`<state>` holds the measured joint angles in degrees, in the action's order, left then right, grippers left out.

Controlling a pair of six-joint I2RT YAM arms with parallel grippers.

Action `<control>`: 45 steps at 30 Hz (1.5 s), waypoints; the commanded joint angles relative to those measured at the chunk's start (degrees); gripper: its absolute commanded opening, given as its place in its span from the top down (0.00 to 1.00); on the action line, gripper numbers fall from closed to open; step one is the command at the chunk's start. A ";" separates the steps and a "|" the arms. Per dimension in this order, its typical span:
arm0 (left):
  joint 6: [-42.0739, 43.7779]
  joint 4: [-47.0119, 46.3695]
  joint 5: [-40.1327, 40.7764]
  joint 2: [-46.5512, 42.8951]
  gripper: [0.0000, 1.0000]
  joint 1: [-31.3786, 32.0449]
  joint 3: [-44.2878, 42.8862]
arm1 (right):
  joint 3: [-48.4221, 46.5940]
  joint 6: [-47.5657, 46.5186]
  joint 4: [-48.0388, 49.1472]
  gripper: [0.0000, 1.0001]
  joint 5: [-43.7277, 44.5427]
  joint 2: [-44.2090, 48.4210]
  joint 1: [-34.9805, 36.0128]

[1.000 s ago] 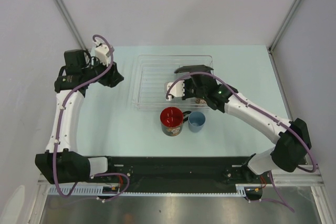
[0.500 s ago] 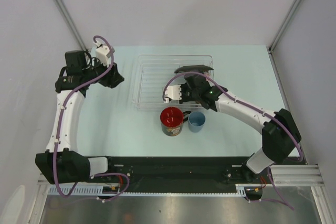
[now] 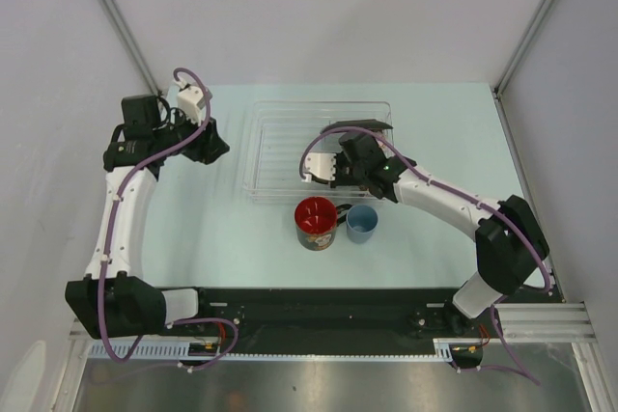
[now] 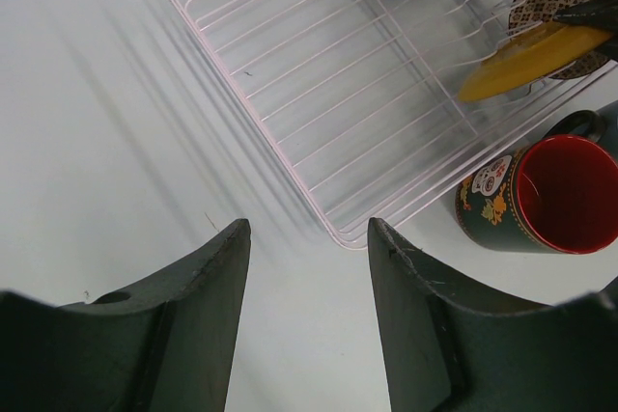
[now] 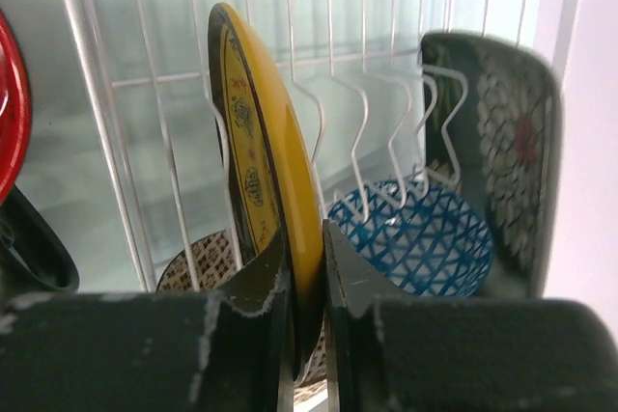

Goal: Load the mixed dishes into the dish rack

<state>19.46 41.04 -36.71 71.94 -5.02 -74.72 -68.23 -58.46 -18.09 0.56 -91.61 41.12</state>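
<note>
Right pincer (image 5: 306, 250) clenched on the yellow saucer (image 5: 256, 142), on edge in the dish rack (image 3: 280, 142); left pincer (image 4: 307, 238) released

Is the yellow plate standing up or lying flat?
Standing up on its edge: the yellow saucer rises among the dish rack wires, pinched by the right tool.

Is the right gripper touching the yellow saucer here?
Touching. The right wrist view shows the right gripper with its fingers pressed against opposite faces of the saucer, leaving no gap on either side.
</note>
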 commanded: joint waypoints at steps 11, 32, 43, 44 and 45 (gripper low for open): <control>0.05 -1.31 -1.61 -1.28 0.43 -0.43 -1.13 | -0.33 10.99 -4.15 0.51 4.54 5.03 1.41; -0.13 -0.08 -0.82 -2.68 0.43 -0.43 -1.75 | -17.80 39.91 -16.71 0.00 8.23 8.04 15.29; 1.80 0.80 0.50 -6.11 0.42 -0.43 1.59 | -15.18 42.10 -21.28 0.20 7.44 -1.37 22.42; 1.98 0.89 0.67 -6.20 0.42 -0.43 1.59 | -14.92 42.54 -21.46 0.20 7.01 -1.64 22.51; 1.98 0.97 0.67 -6.29 0.43 -0.43 1.77 | -14.74 42.81 -21.38 0.21 6.13 -1.73 22.60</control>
<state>20.03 41.54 -36.12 67.46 -5.02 -73.58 -82.91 -17.85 -37.95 7.60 -93.36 63.66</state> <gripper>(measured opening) 0.580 0.806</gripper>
